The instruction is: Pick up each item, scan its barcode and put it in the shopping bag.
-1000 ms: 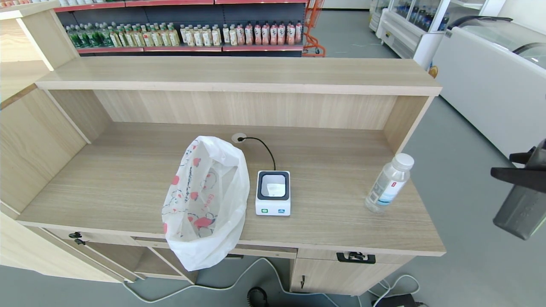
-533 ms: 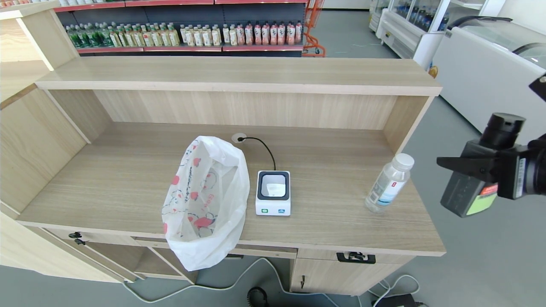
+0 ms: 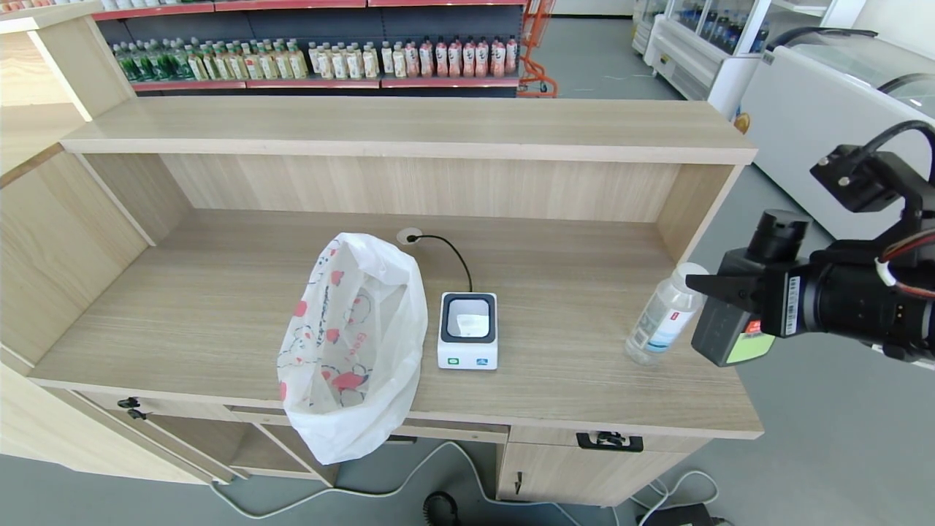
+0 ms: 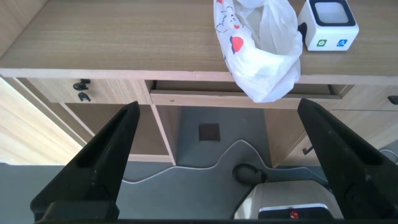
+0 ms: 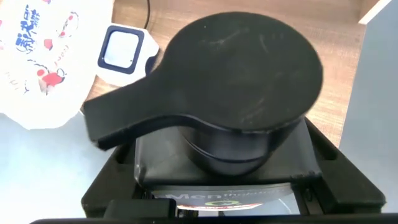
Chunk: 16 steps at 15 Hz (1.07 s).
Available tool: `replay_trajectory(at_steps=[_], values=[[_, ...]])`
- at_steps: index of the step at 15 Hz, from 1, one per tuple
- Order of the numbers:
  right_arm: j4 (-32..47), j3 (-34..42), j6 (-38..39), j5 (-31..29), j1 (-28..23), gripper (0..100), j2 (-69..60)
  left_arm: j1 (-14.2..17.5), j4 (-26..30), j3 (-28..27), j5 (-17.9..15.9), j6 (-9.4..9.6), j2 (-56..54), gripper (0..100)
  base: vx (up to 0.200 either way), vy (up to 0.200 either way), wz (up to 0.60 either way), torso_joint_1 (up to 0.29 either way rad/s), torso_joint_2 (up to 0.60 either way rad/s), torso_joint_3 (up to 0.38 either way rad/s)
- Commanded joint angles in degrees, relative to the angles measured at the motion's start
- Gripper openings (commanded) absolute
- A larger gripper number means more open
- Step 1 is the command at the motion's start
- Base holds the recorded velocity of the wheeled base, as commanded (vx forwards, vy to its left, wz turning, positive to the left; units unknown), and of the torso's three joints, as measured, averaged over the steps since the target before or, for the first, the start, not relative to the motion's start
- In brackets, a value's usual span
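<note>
Right end effector [image 3: 776,310] is clenched on a dark pump bottle [image 3: 719,340]. It holds the bottle tilted in the air just past the right edge of the surface [image 3: 219,307], not over it. In the head view a finger of the right end effector overlaps the water bottle [image 3: 663,318]; contact cannot be told.

Water bottle stands upright near the right edge, toward the front right corner, with nothing gripping it.

Scanner [image 3: 467,330] sits mid-surface near the front edge, window up, cable running to the back. Bag [image 3: 350,343] lies just left of the scanner, mouth open, its lower part hanging over the front edge. Its contents cannot be made out.

Left end effector [image 4: 219,112] is released, fingers wide apart, in front of the surface and higher than its top.

Progress, as judged: early. Pump bottle is picked up, not yet scanned or bagged. Left to do: bring it across to the scanner window, then drop it in the bag; then the same for the water bottle.
</note>
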Motion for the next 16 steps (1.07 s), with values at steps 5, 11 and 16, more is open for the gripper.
replay_trajectory(at_steps=[5, 11, 16], values=[[-1.8, 1.3, 0.7, -0.1, 0.3, 0, 1.9, 0.0, -0.1, 0.0, 0.0, -0.01, 0.0, 100, 0.0, 0.0, 0.0, 0.0, 0.0, 0.0], [-5.3, 2.0, 0.7, -3.9, 2.9, 0, 3.4, 0.0, 0.0, 0.0, 0.0, 0.17, 0.0, 100, 0.0, 0.0, 0.0, 0.0, 0.0, 0.0], [-9.4, 2.1, 0.9, -4.3, 5.5, 0, 5.6, 0.0, -0.1, 0.0, 0.0, -0.01, 0.0, 100, 0.0, 0.16, 0.0, 0.002, 0.0, 0.003]])
